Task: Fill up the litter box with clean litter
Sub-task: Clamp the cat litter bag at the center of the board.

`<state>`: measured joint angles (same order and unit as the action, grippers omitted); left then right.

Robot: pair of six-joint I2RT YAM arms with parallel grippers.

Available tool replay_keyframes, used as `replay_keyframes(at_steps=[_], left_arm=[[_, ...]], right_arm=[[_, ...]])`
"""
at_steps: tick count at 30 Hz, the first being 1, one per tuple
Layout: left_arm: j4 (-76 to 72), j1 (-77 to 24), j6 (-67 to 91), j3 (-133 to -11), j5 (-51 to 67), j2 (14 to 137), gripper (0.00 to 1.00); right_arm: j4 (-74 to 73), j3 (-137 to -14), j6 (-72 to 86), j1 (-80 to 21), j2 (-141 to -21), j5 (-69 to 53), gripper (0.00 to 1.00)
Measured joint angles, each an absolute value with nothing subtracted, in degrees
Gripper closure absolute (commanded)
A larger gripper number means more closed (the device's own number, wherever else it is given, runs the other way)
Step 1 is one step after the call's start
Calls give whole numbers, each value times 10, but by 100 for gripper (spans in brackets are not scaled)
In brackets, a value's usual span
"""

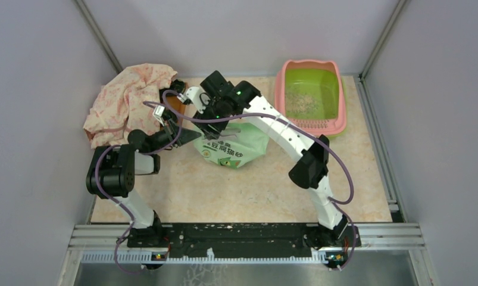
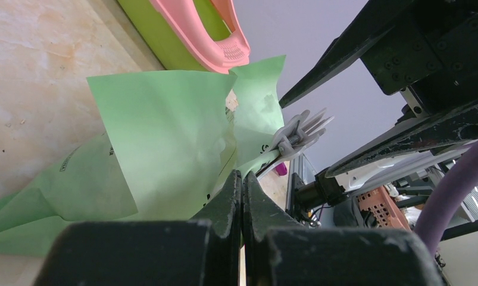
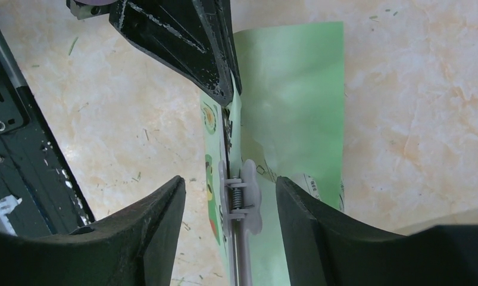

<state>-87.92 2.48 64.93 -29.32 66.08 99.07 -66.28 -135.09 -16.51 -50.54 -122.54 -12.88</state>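
Note:
The litter box (image 1: 280, 89), pink-rimmed with a lime-green basin, stands at the back right; a thin patch of clean litter (image 1: 302, 104) lies in it. Its pink rim (image 2: 194, 24) shows in the left wrist view. A light green printed bag (image 1: 230, 149) lies mid-table. My left gripper (image 2: 242, 176) is shut on the bag's (image 2: 165, 131) top edge. A grey spring clip (image 3: 245, 196) sits on that edge. My right gripper (image 3: 230, 185) is open, one finger on each side of the clip with gaps on both sides. The left fingers (image 3: 188, 36) pinch the bag (image 3: 296, 89) just beyond.
A pink floral cloth (image 1: 132, 98) is heaped at the back left over an orange-brown object (image 1: 175, 104). Grey walls close in the left, right and back. The black base rail (image 1: 236, 232) runs along the near edge.

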Motion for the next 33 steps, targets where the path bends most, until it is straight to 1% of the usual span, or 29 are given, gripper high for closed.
replay_keyframes(at_steps=[2, 11, 23, 33], left_arm=[[-879, 24, 649, -293, 661, 991, 100], [-879, 24, 649, -293, 661, 991, 100], [-879, 24, 649, -293, 661, 991, 100], [-879, 23, 649, -293, 661, 991, 100]], right_arm=[[-663, -1351, -165, -506, -1225, -127, 46], [-665, -1351, -165, -506, -1225, -112, 47], [-667, -1350, -169, -506, -1225, -102, 54], [-670, -1350, -169, -506, -1226, -102, 56]])
